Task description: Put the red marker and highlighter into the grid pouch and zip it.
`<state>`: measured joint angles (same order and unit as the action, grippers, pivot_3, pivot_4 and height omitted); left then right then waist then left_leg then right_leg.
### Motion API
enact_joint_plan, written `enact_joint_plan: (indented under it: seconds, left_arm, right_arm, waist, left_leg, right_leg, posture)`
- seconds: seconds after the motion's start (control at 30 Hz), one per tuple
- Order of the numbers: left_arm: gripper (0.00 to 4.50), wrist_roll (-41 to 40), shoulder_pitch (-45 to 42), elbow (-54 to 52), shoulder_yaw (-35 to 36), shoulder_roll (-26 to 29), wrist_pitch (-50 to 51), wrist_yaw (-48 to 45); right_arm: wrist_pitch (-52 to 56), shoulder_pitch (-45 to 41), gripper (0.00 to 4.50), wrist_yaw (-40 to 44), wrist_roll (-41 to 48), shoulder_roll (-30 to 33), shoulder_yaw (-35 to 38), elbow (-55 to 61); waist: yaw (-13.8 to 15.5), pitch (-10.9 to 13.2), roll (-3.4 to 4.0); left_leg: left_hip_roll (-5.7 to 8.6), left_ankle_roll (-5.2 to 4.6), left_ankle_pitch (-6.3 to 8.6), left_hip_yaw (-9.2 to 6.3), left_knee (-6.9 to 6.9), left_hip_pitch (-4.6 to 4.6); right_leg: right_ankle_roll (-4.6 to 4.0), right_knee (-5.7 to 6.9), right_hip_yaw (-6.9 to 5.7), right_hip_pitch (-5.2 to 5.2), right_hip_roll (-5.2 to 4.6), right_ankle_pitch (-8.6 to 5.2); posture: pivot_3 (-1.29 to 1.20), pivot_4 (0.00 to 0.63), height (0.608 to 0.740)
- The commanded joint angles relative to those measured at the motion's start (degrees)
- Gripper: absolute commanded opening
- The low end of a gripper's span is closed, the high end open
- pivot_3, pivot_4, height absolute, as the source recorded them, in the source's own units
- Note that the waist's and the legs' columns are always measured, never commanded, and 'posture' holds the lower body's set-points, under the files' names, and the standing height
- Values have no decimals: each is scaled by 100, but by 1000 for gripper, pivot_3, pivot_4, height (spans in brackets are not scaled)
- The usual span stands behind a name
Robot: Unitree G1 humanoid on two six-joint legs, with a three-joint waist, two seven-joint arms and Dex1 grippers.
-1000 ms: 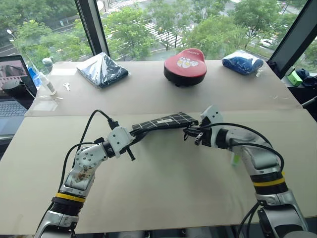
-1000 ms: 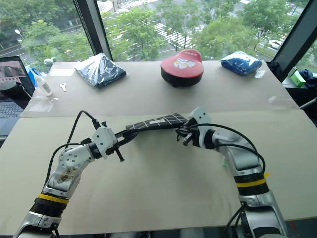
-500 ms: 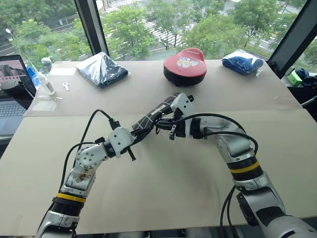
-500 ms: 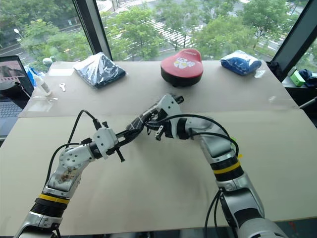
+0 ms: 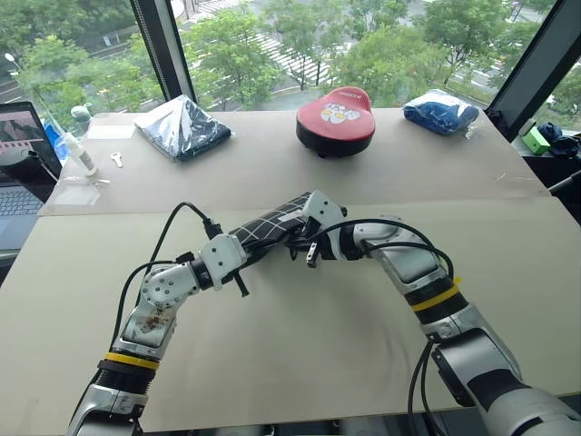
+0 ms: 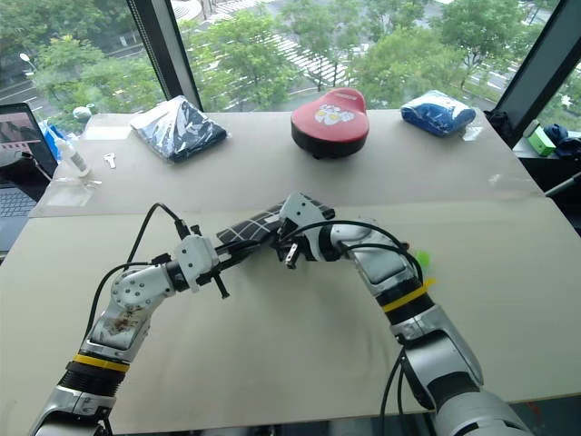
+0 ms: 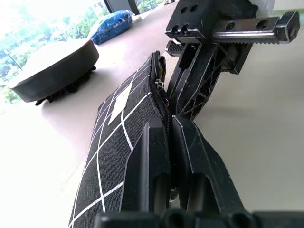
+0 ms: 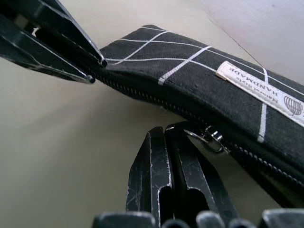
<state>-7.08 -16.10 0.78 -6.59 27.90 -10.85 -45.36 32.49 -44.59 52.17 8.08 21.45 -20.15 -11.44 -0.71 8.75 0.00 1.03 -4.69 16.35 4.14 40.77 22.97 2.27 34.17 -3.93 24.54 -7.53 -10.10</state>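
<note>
Right gripper (image 8: 164,156) clenched on zipper pull (image 8: 209,137), now dragged left along grid pouch (image 5: 268,225) toward left gripper (image 7: 168,142) clamping near-left end above desk (image 5: 300,363). Zipping seems nearly done.

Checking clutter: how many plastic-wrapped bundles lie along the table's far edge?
2: a dark one at far left, a blue one at far right. The red cushion between them is unwrapped.

Count: one black white-gridded fabric pouch (image 5: 269,225); one red-topped round cushion (image 5: 337,118); two plastic-wrapped bundles, dark (image 5: 184,126) and blue (image 5: 441,111).
</note>
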Motion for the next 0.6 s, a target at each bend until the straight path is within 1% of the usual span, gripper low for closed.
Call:
enact_joint_plan:
  seconds: [0.03,0.17,0.3,0.47,0.5,0.53,0.57,0.6]
  left_arm:
    - [0,-126,-98,-235,76,-26,-85,-14]
    - [0,-131,-124,-221,88,-54,-76,-29]
    - [0,-123,-149,-189,83,-87,-86,-39]
    - [0,-107,-171,-169,70,-120,-97,-40]
    - [0,-104,-173,-164,75,-125,-98,-35]
    - [0,-100,-179,-159,76,-131,-95,-31]
    - [0,-94,-170,-162,76,-135,-99,-26]
    - [0,-87,-158,-171,78,-141,-100,-21]
  right_arm:
    - [-58,-38,38,278,152,90,124,457]
    - [46,205,38,483,199,51,-20,814]
    - [277,429,38,555,276,-213,-233,1214]
    - [317,364,38,446,235,-266,-112,1071]
    - [225,277,38,250,162,-304,24,841]
    - [155,211,653,110,115,-332,121,673]
    - [155,142,815,44,171,-336,273,548]
    - [155,115,1172,50,250,-296,390,543]
  waist:
    - [-2,0,0]
    - [-2,0,0]
    - [-3,0,0]
    - [20,0,0]
    - [18,0,0]
    - [13,0,0]
    - [12,0,0]
    - [9,0,0]
  left_leg:
    - [0,0,0,0,0,0]
    - [-1,1,0,0,-1,-2]
    - [-1,0,0,0,0,-2]
    - [0,1,0,-3,2,-2]
    - [0,1,0,-3,2,-2]
    - [0,1,0,-3,3,-2]
    - [0,1,0,-3,3,-2]
    - [0,1,-1,-2,2,-2]
  right_leg:
    - [0,0,0,0,0,0]
    - [0,0,0,0,1,0]
    - [0,0,0,-2,1,0]
    - [0,1,0,-3,0,0]
    - [0,1,0,-3,0,0]
    - [0,1,1,-4,0,0]
    - [0,1,1,-3,0,0]
    - [0,2,1,-2,0,0]
  posture:
    - [0,150,740]
    - [0,150,740]
    - [0,150,740]
    - [0,150,740]
    - [0,150,740]
    - [0,150,740]
    - [0,150,740]
    - [0,150,740]
